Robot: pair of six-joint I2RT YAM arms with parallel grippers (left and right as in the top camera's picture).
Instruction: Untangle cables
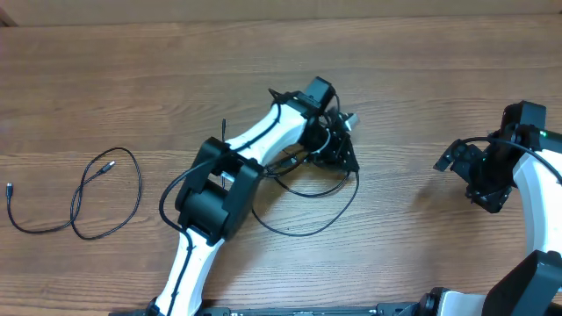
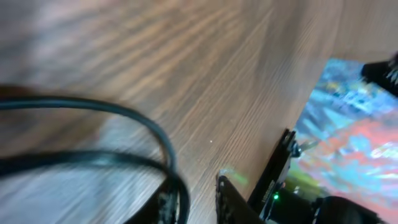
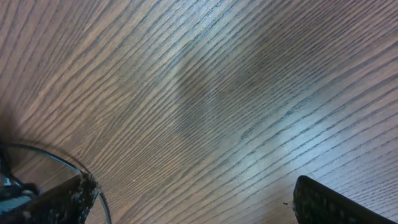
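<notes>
A tangle of thin black cables (image 1: 307, 234) lies at the table's middle, with a loose loop trailing toward the front. My left gripper (image 1: 342, 140) is down in the top of that tangle. In the blurred left wrist view, two cable strands (image 2: 124, 111) curve in from the left. One strand runs down along the inner side of the left finger (image 2: 163, 205). The left gripper (image 2: 193, 186) has its jaws close together, with a strip of wood still showing between the strand and the other finger. My right gripper (image 1: 457, 158) hovers wide open over bare wood, and in the right wrist view (image 3: 193, 186) nothing is between its fingers.
A separate black cable (image 1: 140, 189) with small plug ends lies in loose loops at the far left of the wooden table (image 1: 413, 79). A thin dark wire (image 3: 56, 158) arcs past my right gripper's left finger. The left arm's white links stretch from the front edge to the middle.
</notes>
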